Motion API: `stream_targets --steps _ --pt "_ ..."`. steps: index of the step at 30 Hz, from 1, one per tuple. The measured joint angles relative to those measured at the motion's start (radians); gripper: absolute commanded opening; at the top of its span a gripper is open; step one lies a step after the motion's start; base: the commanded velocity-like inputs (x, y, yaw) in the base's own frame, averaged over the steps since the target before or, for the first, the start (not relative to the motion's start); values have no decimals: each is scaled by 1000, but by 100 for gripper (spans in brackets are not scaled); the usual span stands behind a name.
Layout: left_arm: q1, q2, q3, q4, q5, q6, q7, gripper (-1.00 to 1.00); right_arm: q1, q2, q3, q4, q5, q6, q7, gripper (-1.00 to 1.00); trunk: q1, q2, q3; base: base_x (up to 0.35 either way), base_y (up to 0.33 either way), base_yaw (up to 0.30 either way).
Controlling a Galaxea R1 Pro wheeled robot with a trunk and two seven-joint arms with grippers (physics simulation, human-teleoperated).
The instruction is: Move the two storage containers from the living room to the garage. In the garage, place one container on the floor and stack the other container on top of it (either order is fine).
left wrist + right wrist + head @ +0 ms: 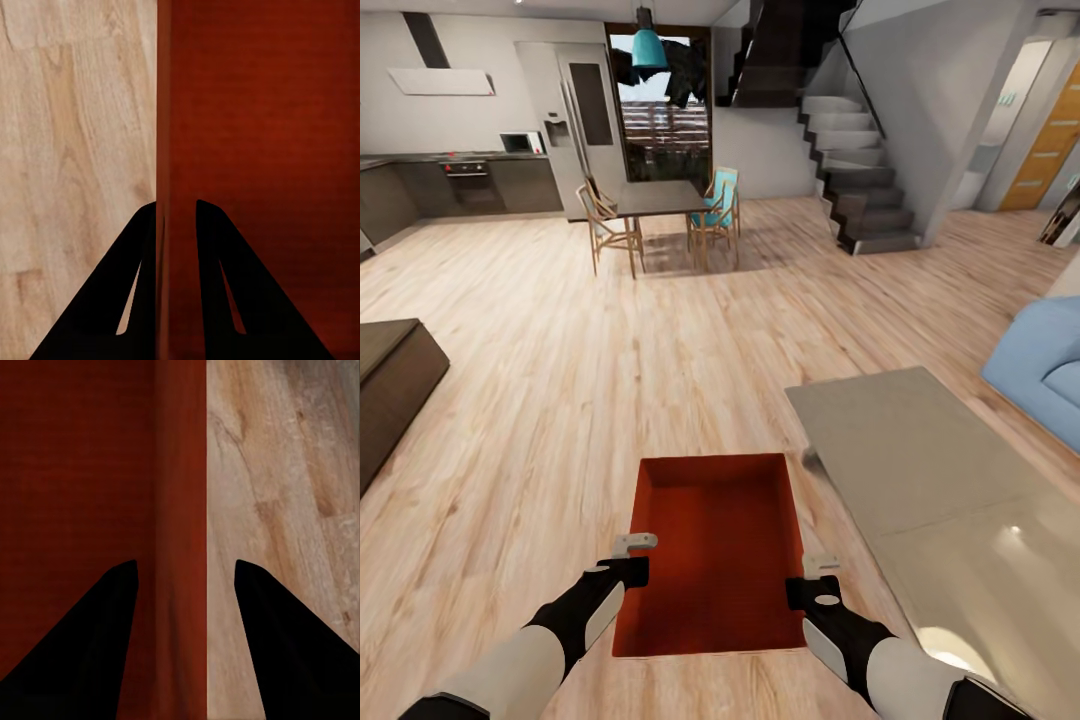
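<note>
While the storage container (715, 550) sat on the living room planks between both arms, the left gripper (176, 214) pinched its wall; the right gripper (186, 570) straddled the opposite wall, unclosed — it needed closing before an even lift.

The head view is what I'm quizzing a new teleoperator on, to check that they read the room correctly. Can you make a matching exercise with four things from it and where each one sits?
Things:
1. storage container
2. blue sofa
3. dining table
4. staircase

Places:
A. at the picture's right edge, beside the low table
B. far end of the room, with chairs around it
C. on the wood floor between the left gripper and right gripper
D. climbing along the wall at upper right

Pairs: 1-C, 2-A, 3-B, 4-D
</note>
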Motion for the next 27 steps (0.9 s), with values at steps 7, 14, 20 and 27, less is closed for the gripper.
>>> stream_targets --steps 7,14,20,27 --pt "0 0 1 0 -1 0 0 -100 0 1 0 2 -1 0 1 -100 0 0 0 324 0 175" --pt "0 0 0 0 0 0 0 -100 0 1 0 2 0 0 2 -100 0 0 0 324 0 262" --pt "0 0 0 1 -1 0 0 -100 0 1 -2 3 1 -1 2 -100 0 0 0 324 0 124" --pt "0 -1 1 1 -2 0 0 -100 0 1 -2 3 1 -1 3 -100 0 0 0 324 0 6"
